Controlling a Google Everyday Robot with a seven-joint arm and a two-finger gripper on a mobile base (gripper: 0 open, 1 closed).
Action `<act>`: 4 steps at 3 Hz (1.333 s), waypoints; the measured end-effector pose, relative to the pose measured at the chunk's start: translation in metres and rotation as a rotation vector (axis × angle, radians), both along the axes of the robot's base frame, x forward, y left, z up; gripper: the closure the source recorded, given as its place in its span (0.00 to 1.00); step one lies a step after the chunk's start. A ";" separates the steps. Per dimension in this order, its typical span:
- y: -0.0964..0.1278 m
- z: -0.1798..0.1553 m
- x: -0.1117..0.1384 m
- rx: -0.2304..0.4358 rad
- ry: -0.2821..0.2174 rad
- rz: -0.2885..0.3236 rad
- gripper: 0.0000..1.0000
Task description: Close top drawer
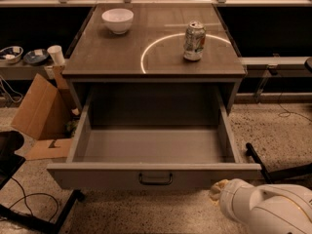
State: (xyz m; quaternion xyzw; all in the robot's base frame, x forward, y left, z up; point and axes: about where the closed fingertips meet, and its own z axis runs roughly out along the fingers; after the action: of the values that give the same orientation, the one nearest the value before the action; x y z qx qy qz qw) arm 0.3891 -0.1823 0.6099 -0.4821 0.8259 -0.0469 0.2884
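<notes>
The top drawer (155,178) of the grey cabinet is pulled far out and is empty inside. Its wide front panel faces me, with a small dark handle (155,180) at its centre. A white rounded arm housing (265,207) shows at the bottom right, just below the drawer front's right corner. A pale yellowish end piece (217,189) on it points toward the panel. My gripper's fingers show at the arm's end. I cannot tell whether the arm touches the drawer.
A white bowl (117,20) and a soda can (194,41) stand on the cabinet top (122,57). An open cardboard box (41,111) lies on the floor at the left. A black base leg (258,162) is at the right. Cables (29,201) lie at the lower left.
</notes>
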 end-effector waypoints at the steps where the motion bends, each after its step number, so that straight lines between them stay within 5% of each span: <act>1: 0.017 0.023 0.038 0.002 -0.091 0.063 1.00; 3: 0.057 0.059 0.096 -0.008 -0.174 0.180 1.00; 4: 0.057 0.059 0.096 -0.008 -0.174 0.180 1.00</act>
State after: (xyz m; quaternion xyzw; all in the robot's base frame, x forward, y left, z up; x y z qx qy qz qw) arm 0.4848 -0.1250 0.6684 -0.5494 0.7511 -0.0658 0.3602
